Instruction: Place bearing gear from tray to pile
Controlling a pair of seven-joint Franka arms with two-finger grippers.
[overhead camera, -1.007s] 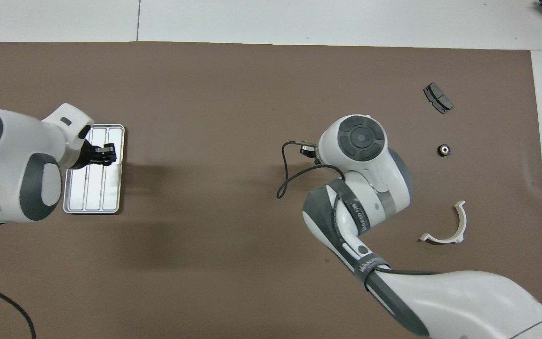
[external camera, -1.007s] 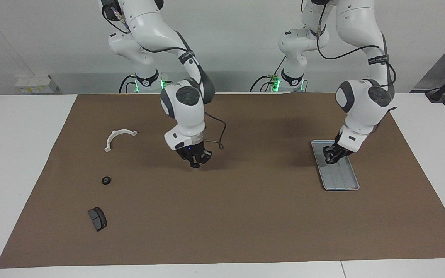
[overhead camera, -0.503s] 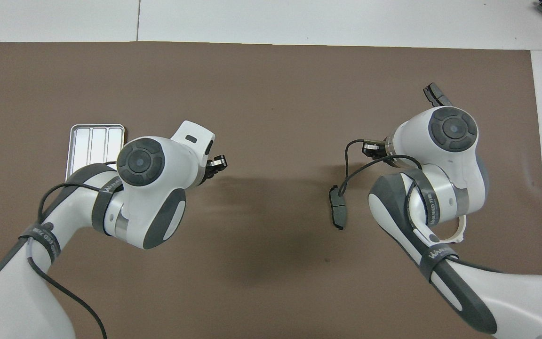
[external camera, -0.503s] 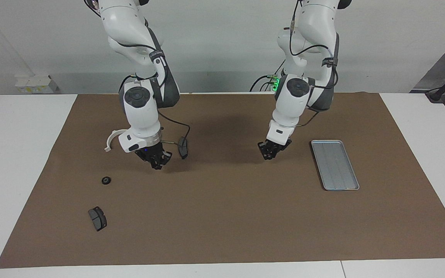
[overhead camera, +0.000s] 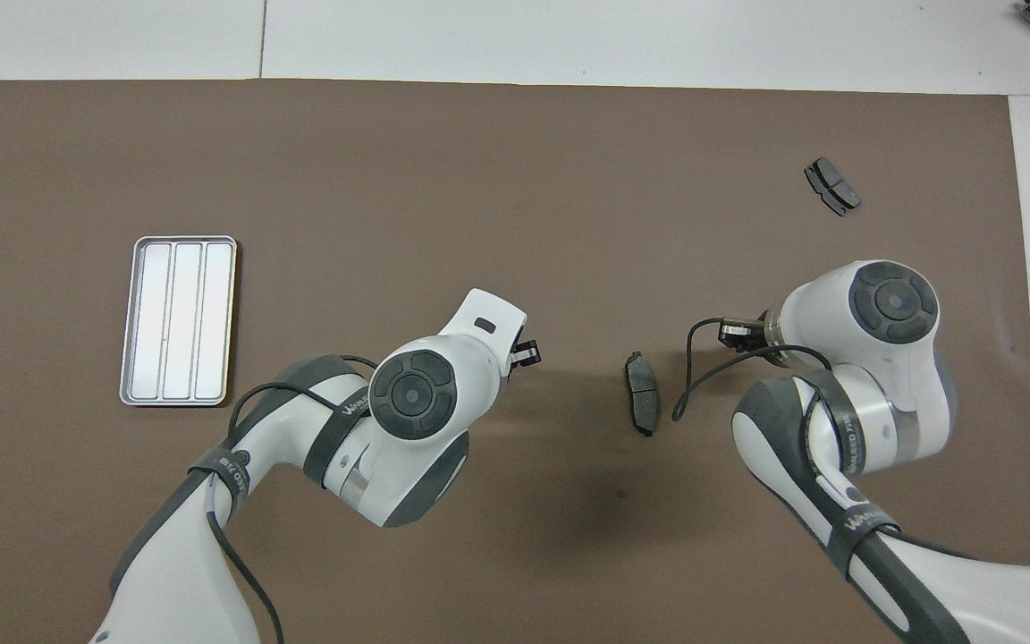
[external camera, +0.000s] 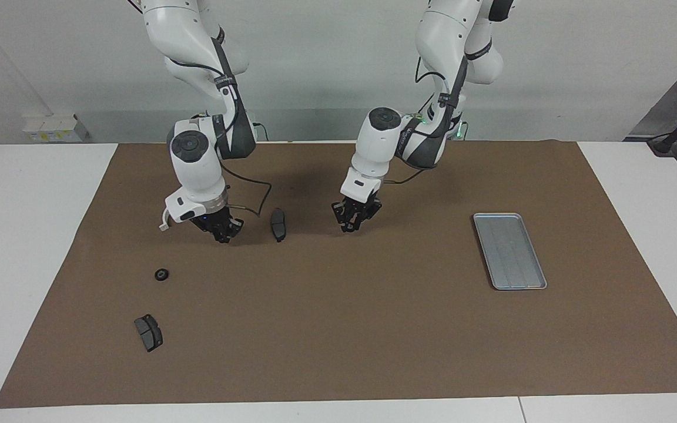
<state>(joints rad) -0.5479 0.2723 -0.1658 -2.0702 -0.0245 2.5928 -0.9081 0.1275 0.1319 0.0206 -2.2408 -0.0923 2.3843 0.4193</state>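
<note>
Facing view. The left gripper (external camera: pixel 352 224) hangs just over the brown mat (external camera: pixel 374 329) near the middle of the worktop (external camera: pixel 33 235); whether its fingers are apart or holding anything cannot be told. The right gripper (external camera: pixel 223 233) hangs low over the mat toward the right arm's end, its fingertips a little apart with nothing visible between them. Between the two grippers a dark brake pad (external camera: pixel 278 224) lies on the mat, nearer to the right gripper. The white half-ring bracket (external camera: pixel 163 223) shows only an end, just beside the right gripper and mostly hidden by that arm's wrist. A small black bearing gear (external camera: pixel 162 274) lies on the mat near the right gripper, farther from the robots. A second brake pad (external camera: pixel 148 332) lies farther out again. The silver-grey tray (external camera: pixel 510 251) sits well apart from the left gripper, toward the left arm's end, with nothing visible in it.

Overhead view. The left gripper (overhead camera: pixel 526 352) shows at the tip of its white wrist, over bare mat (overhead camera: pixel 479 179). The tray (overhead camera: pixel 177 319) lies well apart from it. The first brake pad (overhead camera: pixel 641 404) lies between the left gripper and the right gripper (overhead camera: pixel 741 332), closer to the latter. The second brake pad (overhead camera: pixel 832 186) lies well apart from the right gripper, farther from the robots. The right arm's wrist covers the bearing gear and the bracket.
</note>
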